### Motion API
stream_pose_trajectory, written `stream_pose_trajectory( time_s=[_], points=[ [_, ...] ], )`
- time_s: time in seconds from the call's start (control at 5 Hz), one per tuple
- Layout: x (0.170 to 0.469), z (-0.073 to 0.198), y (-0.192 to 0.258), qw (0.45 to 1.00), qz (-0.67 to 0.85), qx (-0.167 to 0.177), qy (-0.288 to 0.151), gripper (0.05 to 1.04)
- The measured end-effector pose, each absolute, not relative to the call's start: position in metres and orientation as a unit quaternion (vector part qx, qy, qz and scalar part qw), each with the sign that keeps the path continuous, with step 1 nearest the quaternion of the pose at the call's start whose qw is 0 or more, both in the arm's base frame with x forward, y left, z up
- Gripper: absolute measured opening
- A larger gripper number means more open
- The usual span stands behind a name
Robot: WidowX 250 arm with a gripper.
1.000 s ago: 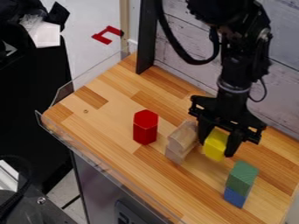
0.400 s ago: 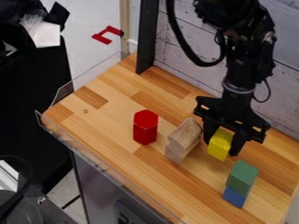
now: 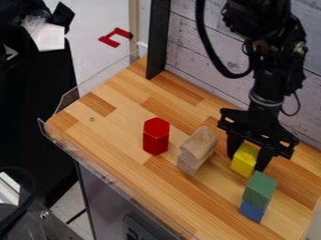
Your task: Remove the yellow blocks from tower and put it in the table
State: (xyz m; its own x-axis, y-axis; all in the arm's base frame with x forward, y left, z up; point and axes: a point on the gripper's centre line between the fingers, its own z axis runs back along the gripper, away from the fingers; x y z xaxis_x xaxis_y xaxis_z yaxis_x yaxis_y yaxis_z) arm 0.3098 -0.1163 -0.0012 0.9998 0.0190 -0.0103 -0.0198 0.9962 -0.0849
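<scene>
Fingers closed on yellow block, both moved nearer green block

Yellow block, plain. Red hexagonal block, solid. Green block, faint fine lines; blue block. Pale wood-grain blocks. Tabletop: light and orange-brown wood strips. Wall: greyish-white planks, dark seams. Gripper black.

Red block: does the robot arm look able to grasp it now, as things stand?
Probably not right now: the claw seems to hold the yellow block, and the wooden blocks stand between it and the red block.
</scene>
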Motion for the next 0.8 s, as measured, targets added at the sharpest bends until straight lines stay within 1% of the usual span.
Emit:
stream_pose_trajectory(
  time_s=[0.6, 0.8],
  points=[
    [0.319, -0.018, -0.126, 0.999, 0.002, -0.035, 0.021, 0.577],
    [0.319, -0.019, -0.127, 0.999, 0.004, -0.037, 0.021, 0.577]
  ],
)
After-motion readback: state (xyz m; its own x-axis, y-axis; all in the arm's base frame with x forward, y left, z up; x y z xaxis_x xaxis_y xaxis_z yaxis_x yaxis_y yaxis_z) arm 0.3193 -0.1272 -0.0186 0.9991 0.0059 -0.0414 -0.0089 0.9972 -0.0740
